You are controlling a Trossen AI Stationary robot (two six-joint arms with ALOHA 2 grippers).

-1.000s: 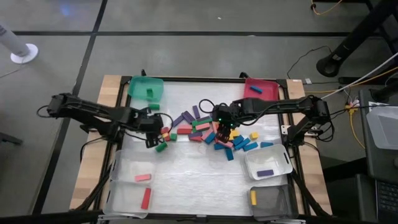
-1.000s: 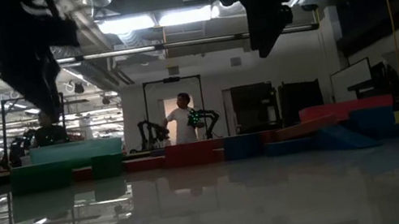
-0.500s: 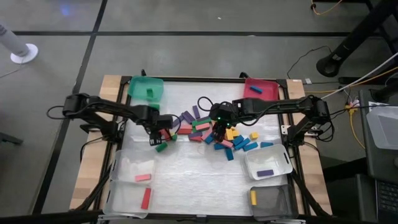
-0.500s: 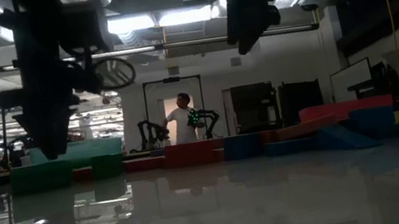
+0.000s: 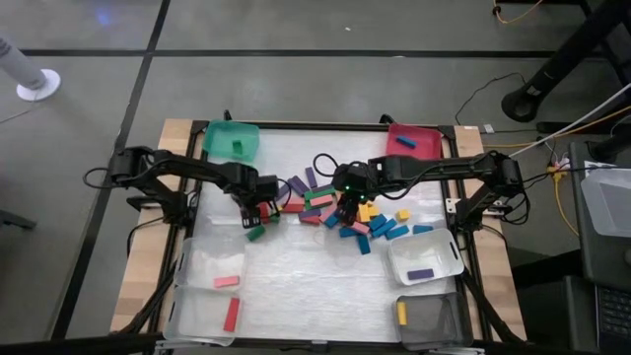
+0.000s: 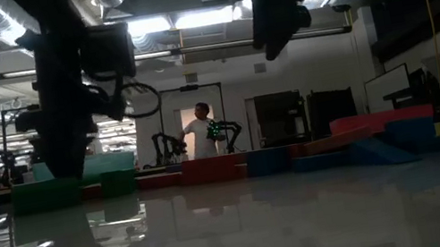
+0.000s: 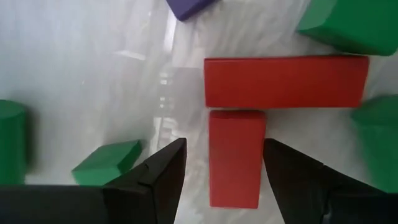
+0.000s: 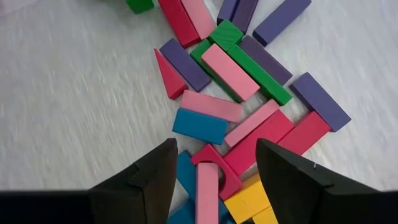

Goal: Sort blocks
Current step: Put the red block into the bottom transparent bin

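Observation:
The blocks (image 5: pixel 330 209) lie in a loose pile of red, pink, green, blue, purple and yellow at mid-table. My left gripper (image 5: pixel 258 209) points down over the pile's left end, low over the table. In the left wrist view it (image 7: pixel 224 142) is open, with a finger on either side of a short red block (image 7: pixel 234 158) that lies flat, end-on against a longer red block (image 7: pixel 286 81). My right gripper (image 5: pixel 347 207) hangs open well above the pile's middle. Below its fingers (image 8: pixel 216 144) are a pink block (image 8: pixel 207 186) and other blocks.
A green bin (image 5: pixel 233 140) and a red bin (image 5: pixel 412 140) stand at the far corners. Two clear bins (image 5: pixel 212 286) sit near left; a clear bin (image 5: pixel 426 261) and a grey bin (image 5: pixel 426 316) sit near right. Green blocks (image 7: pixel 106 163) lie beside my left fingers.
My left gripper has moved toward the table's right edge, onto the pile's left end, and has come down close to the table, turning to point straight down. My right gripper has stayed over the pile and tipped slightly.

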